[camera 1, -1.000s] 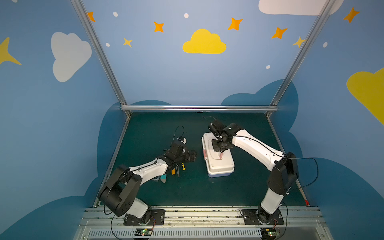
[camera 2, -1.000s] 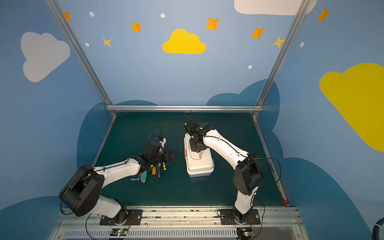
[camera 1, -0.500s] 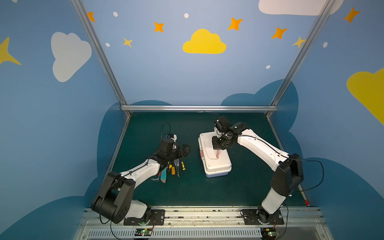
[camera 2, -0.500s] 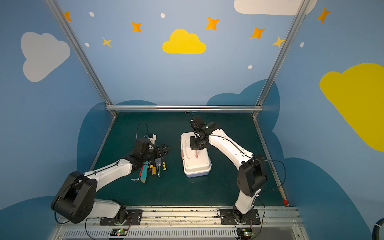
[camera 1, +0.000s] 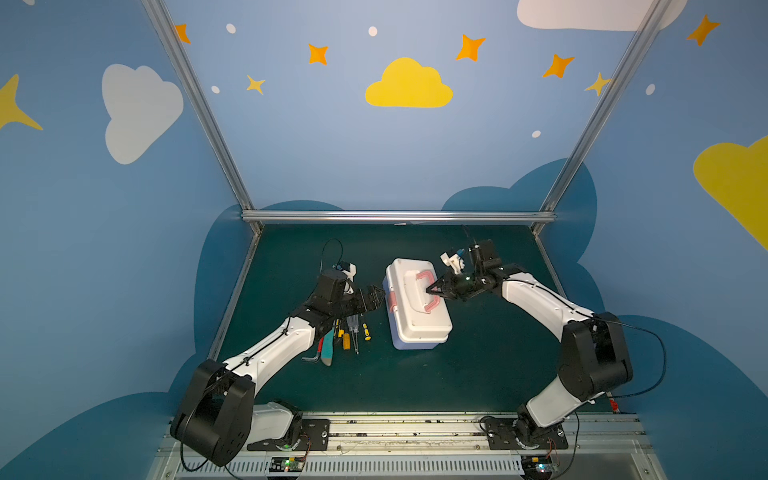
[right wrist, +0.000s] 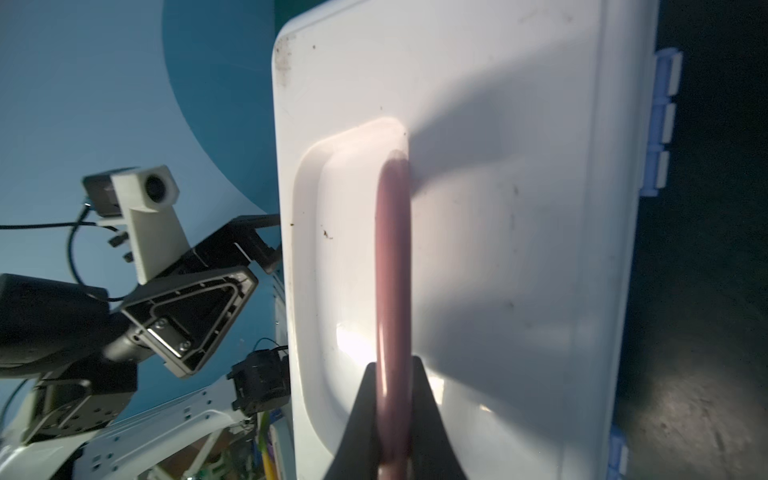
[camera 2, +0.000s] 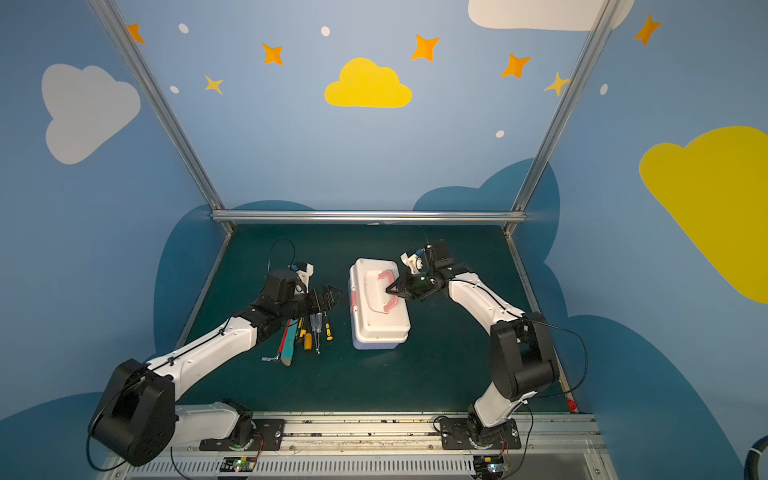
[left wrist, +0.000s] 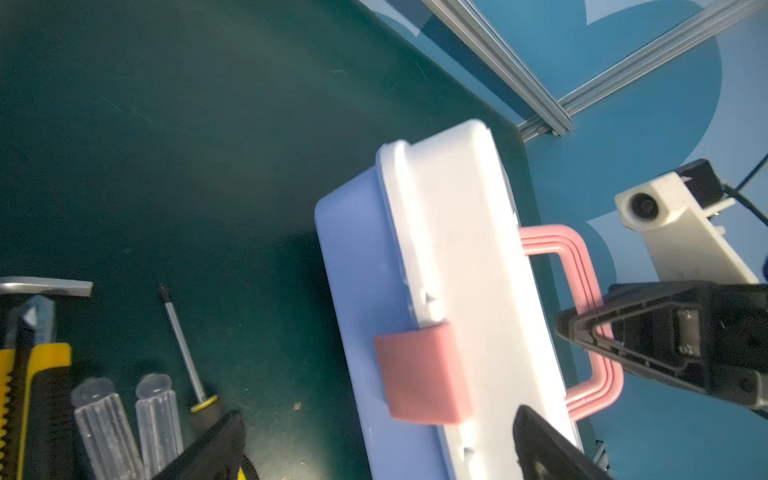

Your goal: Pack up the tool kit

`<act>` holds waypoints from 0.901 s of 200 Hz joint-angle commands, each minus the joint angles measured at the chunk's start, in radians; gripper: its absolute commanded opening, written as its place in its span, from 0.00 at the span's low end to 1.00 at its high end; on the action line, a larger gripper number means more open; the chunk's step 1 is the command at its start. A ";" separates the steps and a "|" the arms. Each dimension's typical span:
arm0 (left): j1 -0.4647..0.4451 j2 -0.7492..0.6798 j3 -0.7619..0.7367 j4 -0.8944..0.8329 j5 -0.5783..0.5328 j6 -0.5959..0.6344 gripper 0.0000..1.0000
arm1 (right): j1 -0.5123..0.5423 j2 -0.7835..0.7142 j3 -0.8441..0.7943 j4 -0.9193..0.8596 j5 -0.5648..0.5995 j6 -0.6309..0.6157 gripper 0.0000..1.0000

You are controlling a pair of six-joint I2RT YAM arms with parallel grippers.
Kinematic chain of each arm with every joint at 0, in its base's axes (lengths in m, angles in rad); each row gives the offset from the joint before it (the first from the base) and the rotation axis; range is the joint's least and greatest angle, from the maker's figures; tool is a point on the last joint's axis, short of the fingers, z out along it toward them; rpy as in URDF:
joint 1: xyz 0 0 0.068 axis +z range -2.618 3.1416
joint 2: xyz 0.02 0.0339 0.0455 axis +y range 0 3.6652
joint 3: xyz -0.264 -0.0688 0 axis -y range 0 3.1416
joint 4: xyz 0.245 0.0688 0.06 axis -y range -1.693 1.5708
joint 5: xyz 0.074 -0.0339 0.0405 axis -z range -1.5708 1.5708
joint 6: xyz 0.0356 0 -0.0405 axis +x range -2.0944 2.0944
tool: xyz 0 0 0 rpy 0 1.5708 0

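Pinching the pink handle (right wrist: 392, 249), the right gripper (right wrist: 392, 365) has its jaws pressed together on the grip bar approx. mid-span. The handle stands upright off the white lid (camera 1: 409, 309). Right arm pose: forearm reaches in low from the right edge of the tabletop (camera 1: 478, 365), wrist approx. level, gripper tips aimed toward the left edge.

Left gripper (camera 1: 376, 296): jaws spread fully, holding nothing. It sits just beside the kit's left long side, facing the pink latch (left wrist: 419, 374). Contact w/ the latch cannot be confirmed. Left arm pose: stretched low and fwd from the near-left corner, spanning above the loose tools.

Tool kit (camera 1: 417, 328): approx. centre of tabletop, long axis running far edge to near edge w/ slight skew. Lid is shut on the lavender base (left wrist: 353, 291); latch looks folded down.

Loose tools lie in a row btwn kit and left edge: hex key (camera 1: 311, 358), flat teal tool (camera 1: 327, 351), clear-handled screwdrivers (camera 1: 354, 332), small yellow/black screwdriver (camera 1: 365, 331). Some are part hidden under the left arm; hammer not identifiable.

Status (judgement): early. No tool is seen packed; interior not visible. Remaining steps: release latch, raise lid, load each tool, close and latch. Present pose suits the right gripper steadying the kit by the handle while the left gripper works the latch.
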 commanded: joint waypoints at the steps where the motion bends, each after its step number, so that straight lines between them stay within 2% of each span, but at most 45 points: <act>1: -0.048 0.021 0.084 -0.072 0.001 0.021 1.00 | -0.073 -0.051 -0.056 -0.004 -0.088 0.000 0.00; 16: -0.084 0.059 0.144 -0.096 0.007 0.019 0.99 | -0.128 -0.070 -0.080 -0.077 -0.058 -0.052 0.00; 29: -0.104 0.096 0.191 -0.103 0.009 -0.010 1.00 | -0.153 -0.085 -0.083 -0.162 0.024 -0.113 0.00; 42: -0.117 0.134 0.246 -0.134 -0.013 -0.085 0.99 | -0.165 -0.099 -0.077 -0.260 0.142 -0.168 0.00; 60: -0.132 0.189 0.322 -0.157 0.024 -0.174 1.00 | -0.163 -0.123 -0.078 -0.327 0.224 -0.207 0.00; 79: -0.154 0.249 0.412 -0.186 0.058 -0.209 1.00 | -0.158 -0.164 -0.092 -0.322 0.241 -0.213 0.00; 122: -0.218 0.356 0.613 -0.339 0.046 -0.131 1.00 | -0.136 -0.208 -0.074 -0.324 0.270 -0.224 0.00; 180: -0.260 0.423 0.635 -0.333 0.077 -0.154 0.99 | -0.117 -0.188 -0.076 -0.260 0.279 -0.198 0.00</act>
